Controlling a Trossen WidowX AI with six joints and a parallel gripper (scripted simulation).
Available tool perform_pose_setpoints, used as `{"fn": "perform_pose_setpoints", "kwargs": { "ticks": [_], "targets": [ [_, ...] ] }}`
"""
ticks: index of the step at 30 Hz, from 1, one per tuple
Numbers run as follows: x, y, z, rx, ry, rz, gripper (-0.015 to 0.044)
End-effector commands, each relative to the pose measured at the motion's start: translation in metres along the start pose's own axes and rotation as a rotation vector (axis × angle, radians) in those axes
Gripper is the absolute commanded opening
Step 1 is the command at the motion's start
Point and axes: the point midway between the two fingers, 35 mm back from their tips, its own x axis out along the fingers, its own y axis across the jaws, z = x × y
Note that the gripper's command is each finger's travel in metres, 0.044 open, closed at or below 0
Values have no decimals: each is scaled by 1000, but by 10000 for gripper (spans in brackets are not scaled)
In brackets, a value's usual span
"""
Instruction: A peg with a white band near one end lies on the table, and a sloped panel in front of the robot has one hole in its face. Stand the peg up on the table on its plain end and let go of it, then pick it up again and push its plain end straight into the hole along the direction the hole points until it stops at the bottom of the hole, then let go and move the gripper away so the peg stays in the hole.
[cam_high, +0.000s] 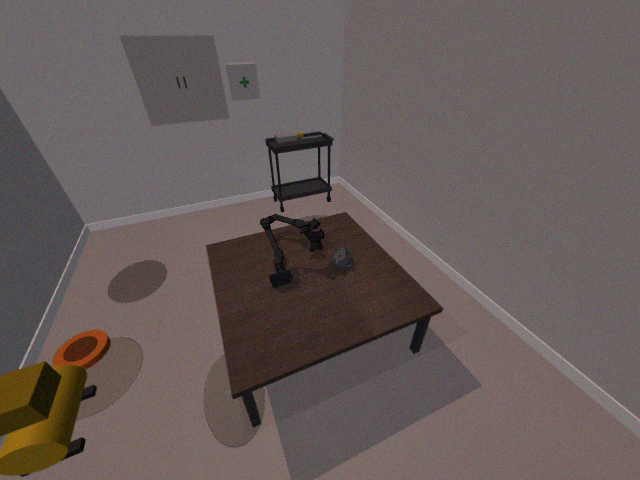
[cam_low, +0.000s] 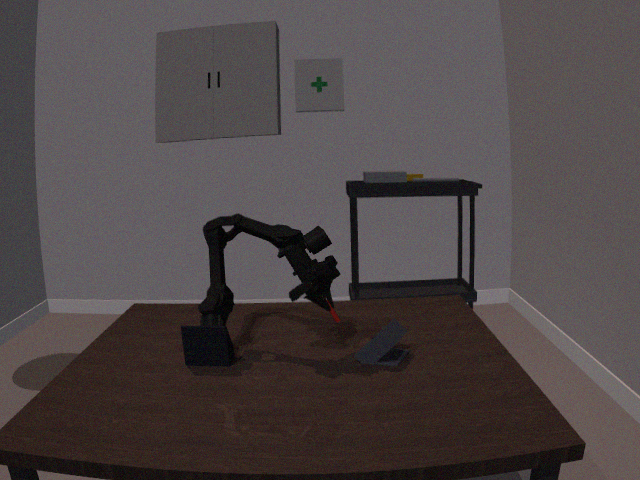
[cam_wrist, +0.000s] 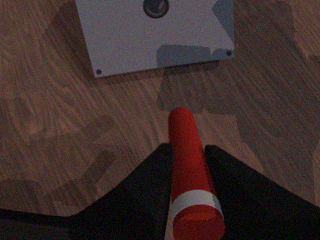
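Note:
My gripper (cam_wrist: 187, 155) (cam_low: 323, 298) (cam_high: 317, 246) is shut on the red peg (cam_wrist: 188, 160) (cam_low: 332, 312) (cam_high: 323, 250). The fingers hold it just ahead of its white band (cam_wrist: 195, 202), which sits at the near end. The plain end points forward and down, tilted toward the grey sloped panel (cam_wrist: 127, 34) (cam_low: 379, 343) (cam_high: 341, 255). The panel has one dark round hole (cam_wrist: 155, 4) in its face. The peg's tip hangs above the table (cam_low: 310, 413), short of the panel's near edge and a little to the right of the hole's line.
The arm's base (cam_low: 207, 345) stands on the table to the left of the panel. A black cart (cam_low: 413, 237) stands behind the table by the wall. A yellow object and a separate orange ring are in the left foreground of the top view.

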Motion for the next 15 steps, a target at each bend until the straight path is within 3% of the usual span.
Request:
{"fn": "perform_pose_setpoints", "kwargs": {
  "ticks": [1,15],
  "targets": [
    [3,-2,4,18,-25,4,0],
    [6,2,18,44,-98,35,0]
  ]
}}
